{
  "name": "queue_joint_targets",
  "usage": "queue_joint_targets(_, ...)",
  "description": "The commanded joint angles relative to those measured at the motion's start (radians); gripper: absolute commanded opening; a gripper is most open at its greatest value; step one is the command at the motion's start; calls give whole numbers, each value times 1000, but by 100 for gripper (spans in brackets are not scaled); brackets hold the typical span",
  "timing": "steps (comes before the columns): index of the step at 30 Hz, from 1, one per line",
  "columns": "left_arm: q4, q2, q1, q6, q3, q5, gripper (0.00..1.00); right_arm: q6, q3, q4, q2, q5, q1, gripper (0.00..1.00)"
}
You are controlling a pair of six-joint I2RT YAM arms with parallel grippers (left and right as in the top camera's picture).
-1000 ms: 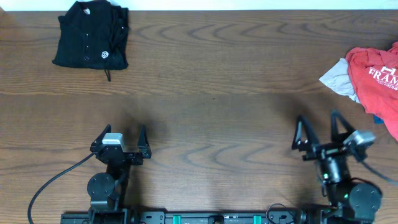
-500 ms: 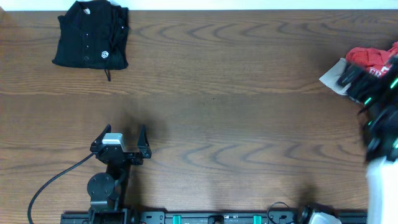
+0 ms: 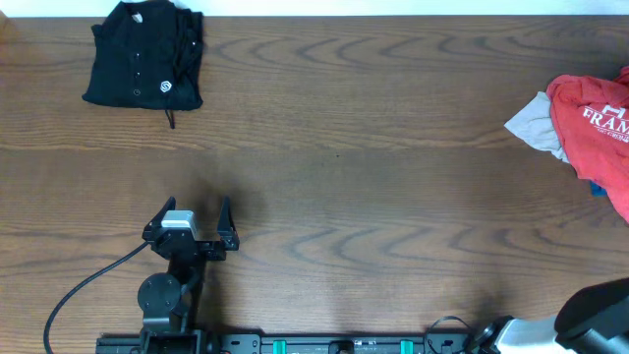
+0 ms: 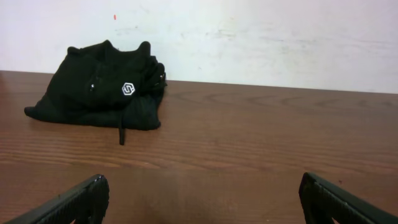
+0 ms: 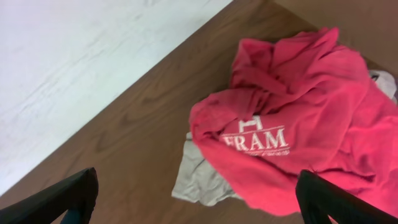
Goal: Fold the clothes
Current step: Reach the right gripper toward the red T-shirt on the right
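Observation:
The clothes lie in two places. A crumpled red-orange T-shirt (image 3: 595,123) (image 5: 292,130) with white lettering lies at the table's right edge, on top of a pale grey piece (image 3: 536,123) (image 5: 205,177) and a bit of blue (image 3: 597,187). A folded black buttoned shirt (image 3: 144,64) (image 4: 99,93) rests at the far left corner. My left gripper (image 3: 192,224) (image 4: 202,180) sits open near the front edge, nothing between its fingers. My right gripper (image 5: 198,180) hangs open at the front right, away from the red and grey pile; overhead shows only part of that arm (image 3: 595,315).
The brown wooden table (image 3: 344,147) ends at a white wall (image 4: 249,37) behind the black shirt. A black cable (image 3: 79,290) trails from the left gripper toward the front edge.
My right arm has left its place near the front edge, swung past the pile at the right and now shows only at the lower right corner. The left arm and the clothes have not moved.

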State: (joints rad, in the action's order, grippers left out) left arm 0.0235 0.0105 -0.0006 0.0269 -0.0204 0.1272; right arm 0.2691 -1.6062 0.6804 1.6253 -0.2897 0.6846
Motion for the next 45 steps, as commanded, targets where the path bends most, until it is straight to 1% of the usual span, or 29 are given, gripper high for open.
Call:
queue_joint_targets(1, 35, -6, 5, 5, 16, 14, 98, 8, -21, -27, 66, -40, 44, 99)
queue_joint_targets(5, 35, -6, 5, 5, 16, 14, 98, 51, -22, -75, 146, -39, 72, 99)
queue_joint_targets(9, 35, -6, 5, 5, 16, 14, 98, 150, -22, -153, 219, -32, 107, 99)
queue_joint_targets(12, 35, -6, 5, 5, 16, 14, 98, 188, -22, -211, 272, -32, 119, 99)
queue_joint_targets(22, 35, -6, 5, 5, 16, 14, 98, 187, -22, -365, 420, -50, 102, 98)
queue_joint_targets(26, 35, -6, 5, 5, 16, 14, 98, 186, -22, -435, 447, -89, 86, 99)
queue_joint_targets(32, 35, -6, 5, 5, 16, 14, 98, 152, -22, -466, 466, -84, 57, 99)
queue_joint_targets(34, 35, -6, 5, 5, 16, 14, 98, 152, -22, -468, 470, -84, 52, 94)
queue_joint_targets(36, 35, -6, 5, 5, 16, 14, 98, 148, -22, -468, 472, -81, 47, 82)
queue_joint_targets(37, 35, -6, 5, 5, 16, 14, 98, 148, -22, -468, 472, -81, 47, 73)
queue_joint_targets(38, 35, -6, 5, 5, 16, 14, 98, 149, -22, -468, 472, -81, 47, 69)
queue_joint_targets(42, 35, -6, 5, 5, 16, 14, 98, 148, -22, -455, 472, -80, 50, 63)
queue_joint_targets(44, 35, -6, 5, 5, 16, 14, 98, 148, -22, -447, 472, -80, 54, 56)
queue_joint_targets(45, 35, -6, 5, 5, 16, 14, 98, 148, -22, -443, 472, -79, 56, 50)
